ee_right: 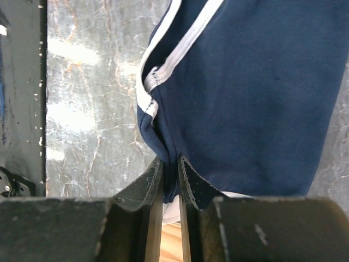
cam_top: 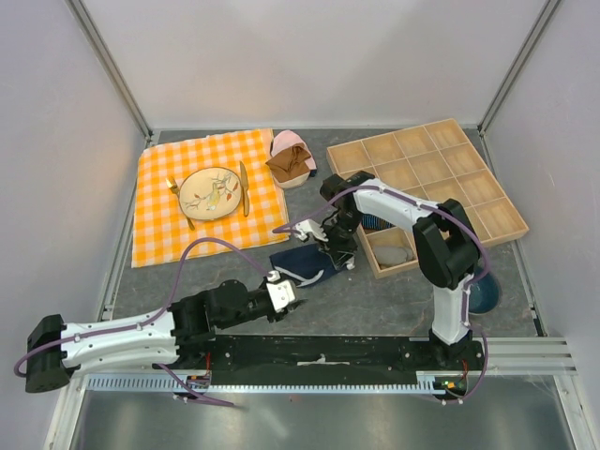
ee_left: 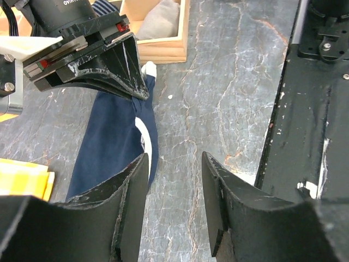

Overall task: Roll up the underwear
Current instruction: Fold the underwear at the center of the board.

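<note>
The underwear (cam_top: 302, 263) is a navy-blue cloth with white trim, lying on the dark table in front of the arms. My right gripper (cam_top: 336, 253) is shut on its right edge; in the right wrist view the cloth (ee_right: 245, 93) is pinched between the fingertips (ee_right: 170, 164). My left gripper (cam_top: 292, 302) is open and empty, just at the near side of the garment. In the left wrist view its fingers straddle bare table (ee_left: 174, 164), with the underwear (ee_left: 112, 142) to the left and the right gripper above it.
A wooden compartment tray (cam_top: 431, 187) stands at the right, holding a grey cloth and a striped roll. An orange checked cloth (cam_top: 164, 220) with plate and cutlery lies at the back left. Brown and pink garments (cam_top: 291, 159) lie behind. A black rail (cam_top: 328, 352) runs along the near edge.
</note>
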`<state>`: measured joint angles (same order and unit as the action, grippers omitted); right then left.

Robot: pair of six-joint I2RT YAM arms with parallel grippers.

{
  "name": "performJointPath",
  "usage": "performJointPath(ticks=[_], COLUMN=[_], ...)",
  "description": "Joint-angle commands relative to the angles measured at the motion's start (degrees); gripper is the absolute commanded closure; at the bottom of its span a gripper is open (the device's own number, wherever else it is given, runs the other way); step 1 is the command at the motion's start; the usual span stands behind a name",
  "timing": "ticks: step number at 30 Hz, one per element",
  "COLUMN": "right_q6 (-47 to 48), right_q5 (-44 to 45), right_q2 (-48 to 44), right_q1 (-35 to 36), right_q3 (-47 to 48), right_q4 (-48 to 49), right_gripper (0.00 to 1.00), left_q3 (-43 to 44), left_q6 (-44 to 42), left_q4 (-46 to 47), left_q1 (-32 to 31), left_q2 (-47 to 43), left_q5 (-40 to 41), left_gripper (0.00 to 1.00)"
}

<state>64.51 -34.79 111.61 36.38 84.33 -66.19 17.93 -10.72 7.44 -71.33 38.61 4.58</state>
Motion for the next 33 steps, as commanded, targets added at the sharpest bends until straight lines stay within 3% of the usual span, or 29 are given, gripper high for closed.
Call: performJointPath(ticks=[1, 7, 12, 21, 33], right_q6=[0.18, -1.05, -0.44, 0.35, 2.11], right_q5=[-0.81, -2.13, -3.71, -5.38, -7.22], right_q2=[3.08, 6.95, 8.09, 7.92, 7.83], right_q1=[-1.83, -3.60, -3.86, -4.04, -4.48], right_q3=[5.75, 10.23, 11.55, 11.03, 10.24], right_q4=[-3.68, -4.82, -6.05, -6.67, -8.16], right_gripper=[0.78, 0.78, 0.78, 0.78, 0.78], left_q3=[1.93, 2.11, 1.05, 5.35, 13.70], left_q6=[3.60, 4.66, 1.94, -2.63, -6.76], left_q4=[1.44, 1.52, 6.95, 17.52, 19.72], left_q1=[0.93, 3.04, 5.76, 14.37, 15.96], left_q2=[0.76, 2.61, 6.20, 25.27, 41.36], left_q5=[3.42, 2.89, -0.79, -11.69, -13.72], left_gripper=[0.50, 0.51, 0.41, 0.36, 0.34])
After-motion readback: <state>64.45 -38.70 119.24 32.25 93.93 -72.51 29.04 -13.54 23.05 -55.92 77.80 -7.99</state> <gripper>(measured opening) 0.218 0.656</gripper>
